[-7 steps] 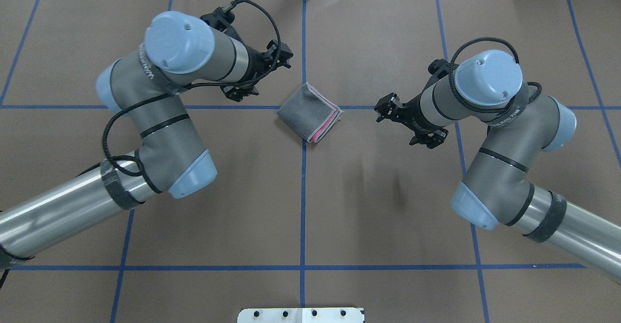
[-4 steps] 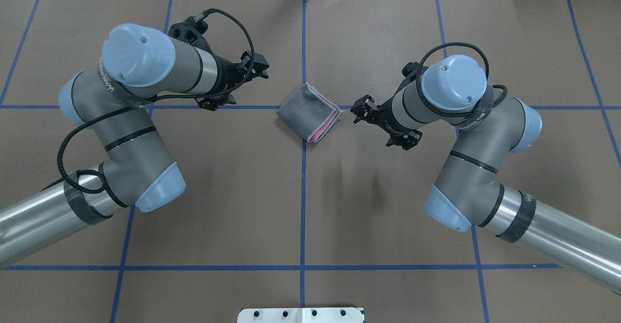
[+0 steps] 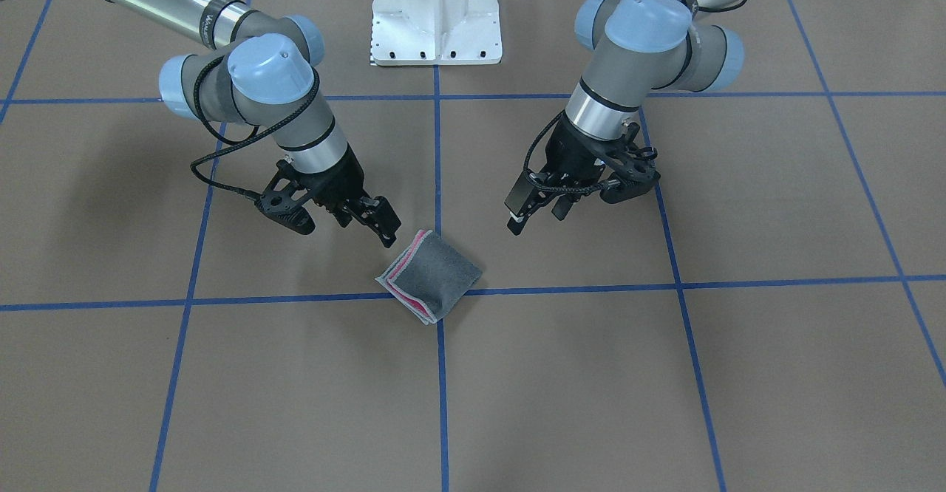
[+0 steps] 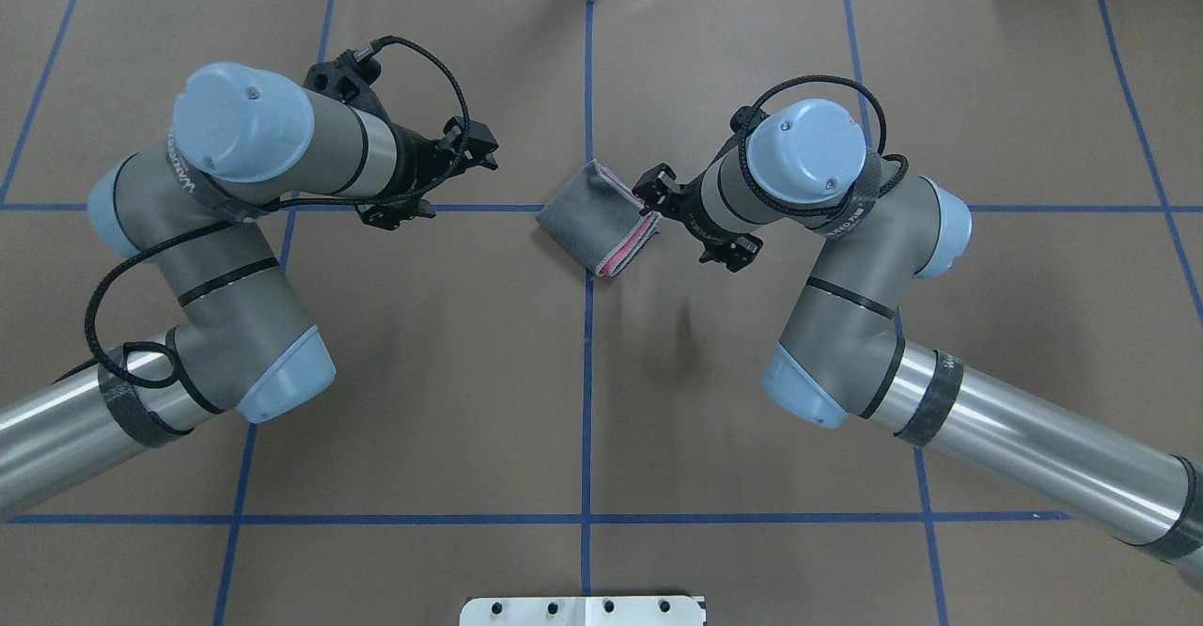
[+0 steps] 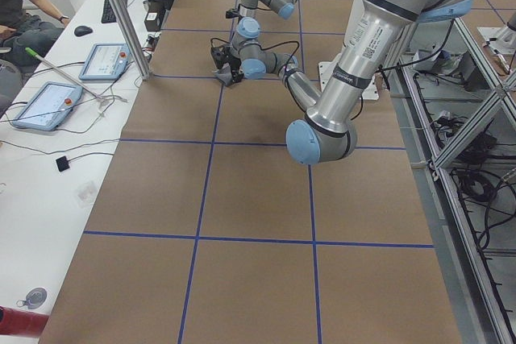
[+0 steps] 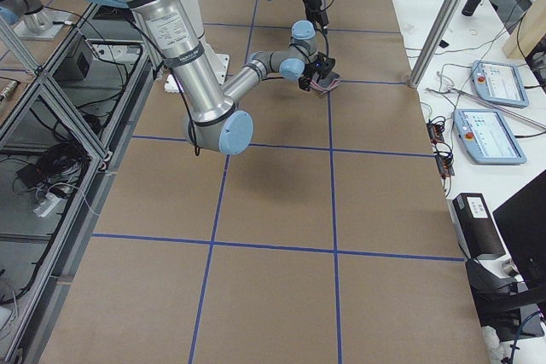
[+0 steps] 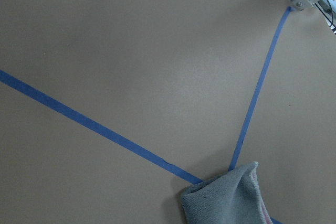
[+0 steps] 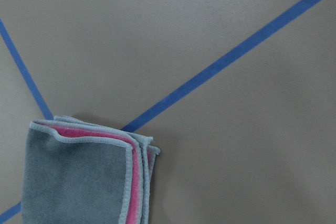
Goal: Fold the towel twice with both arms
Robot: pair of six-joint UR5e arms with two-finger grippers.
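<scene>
Desk: the big brown desk (image 4: 423,372) has blue tape lines (image 4: 587,400) that cross in the middle.
Left arm: seen from above, the left arm (image 4: 235,231) comes in from 8 o'clock and bends toward the middle.
Right arm: the right arm (image 4: 846,259) comes in from 4 o'clock and reaches closer to the middle.
Towel: the towel (image 4: 597,217) lies flat on the cross. It is a small grey square turned like a diamond, and it looks folded into layers already.
Open edges: the pink and light grey edges show on the side facing 4 o'clock. The smooth folded side faces 8 o'clock.
Left gripper: the left gripper (image 4: 460,184) is spread apart and holds nothing. The towel lies at 3 o'clock from it, well apart.
Right gripper: the right gripper (image 4: 672,217) is spread apart too, with nothing in it. The towel lies at 9 o'clock from it, just beside.
Who is nearer: the right gripper, right by the towel's 3 o'clock corner, so it is likely the one to touch the towel next.
</scene>
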